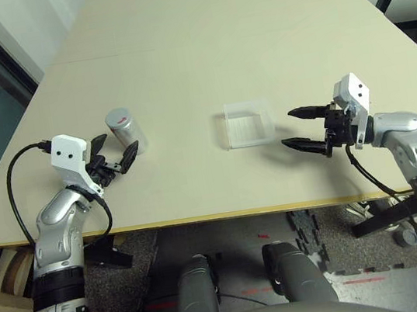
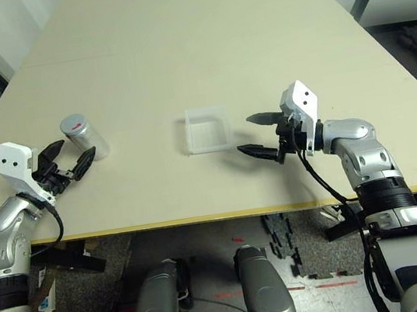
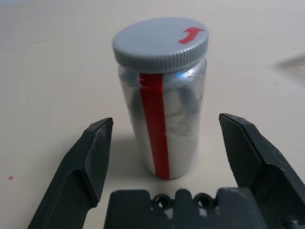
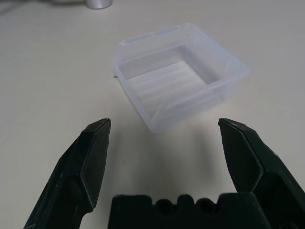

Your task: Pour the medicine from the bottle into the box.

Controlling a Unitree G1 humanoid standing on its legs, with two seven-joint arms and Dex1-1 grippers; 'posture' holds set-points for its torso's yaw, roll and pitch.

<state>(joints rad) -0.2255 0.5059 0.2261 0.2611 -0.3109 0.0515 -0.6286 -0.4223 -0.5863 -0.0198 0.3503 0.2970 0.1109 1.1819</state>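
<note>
Bench [image 1: 202,63]: pale beige top, the work laid out toward its near edge.

Bottle [image 1: 126,130]: small silvery cylinder standing upright on the bench, well to the left of the box. Grey ribbed cap [image 3: 160,44] is screwed on, with a red arrow mark on its top; a red stripe runs down the side of the body. No pill can be seen; contents hidden by the closed cap and the silvery wall.

Box [image 1: 249,124]: shallow clear plastic tray, square, sitting flat on the bench, much nearer the right tool than the left. Ribbed floor visible in the right wrist view; nothing seen lying in it.

Left tool [image 1: 116,156]: fingers spread wide, holding nothing. It sits just beside the bottle on the near side, pointing at it. In the left wrist view the bottle stands centred in the gap between the two fingers [image 3: 86,167], clear space on both sides, no contact.

Right tool [image 1: 302,128]: fingers spread wide, holding nothing. It sits just to the right of the box, pointing toward it, tips short of the rim. In the right wrist view the box lies ahead of the open fingers [image 4: 88,162], not touched.
</note>
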